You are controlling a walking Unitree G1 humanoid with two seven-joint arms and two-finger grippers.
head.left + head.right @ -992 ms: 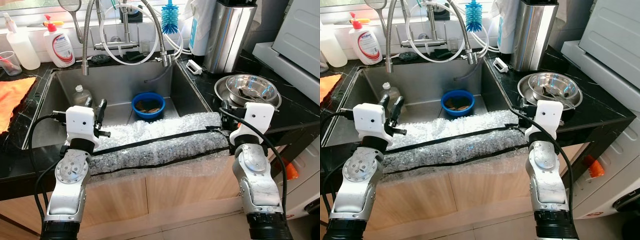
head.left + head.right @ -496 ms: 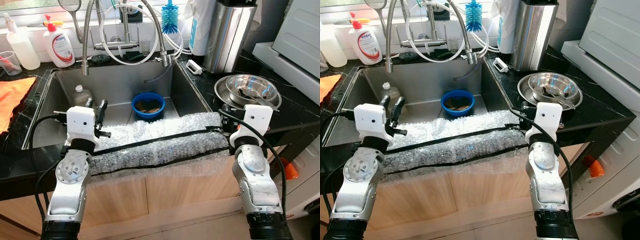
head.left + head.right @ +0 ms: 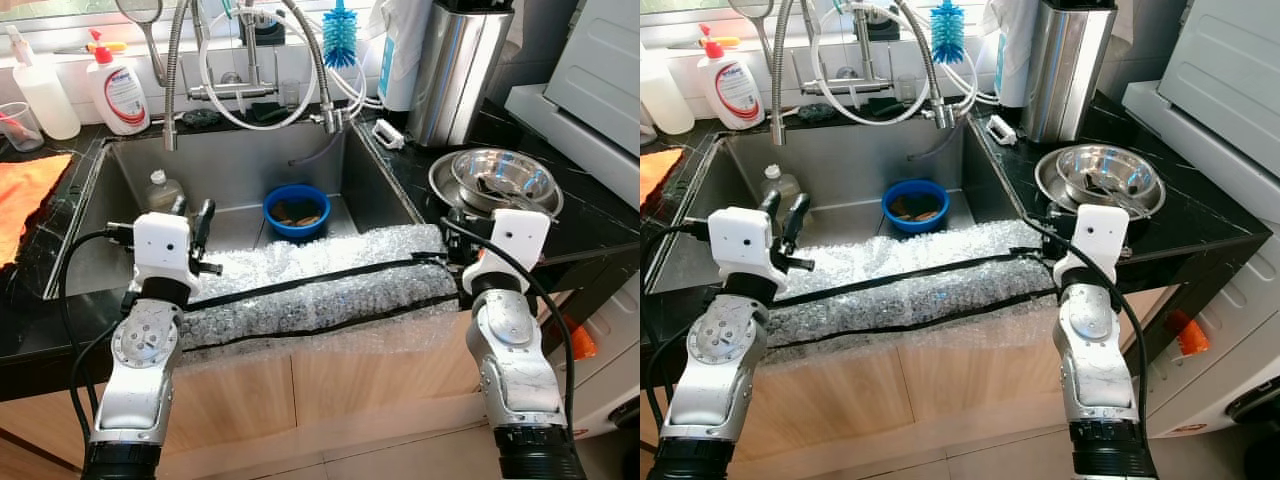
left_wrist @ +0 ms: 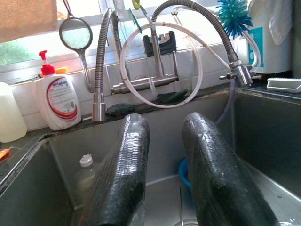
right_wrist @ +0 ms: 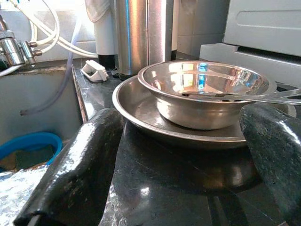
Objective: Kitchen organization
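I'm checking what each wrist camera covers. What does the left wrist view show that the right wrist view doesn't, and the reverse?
Left wrist view alone: the soap bottle, the round strainer, the blue bottle brush and the plastic bottle standing in the sink.

Right wrist view alone: the steel bowl sitting in a steel plate on the black counter, with the open right claw before it.

Both: the blue bowl and white hoses.

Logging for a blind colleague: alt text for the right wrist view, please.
The right pincer, fingers open, hovers over the black counter facing a steel bowl that sits in a steel plate. A tall steel canister stands behind; a blue bowl lies in the sink.
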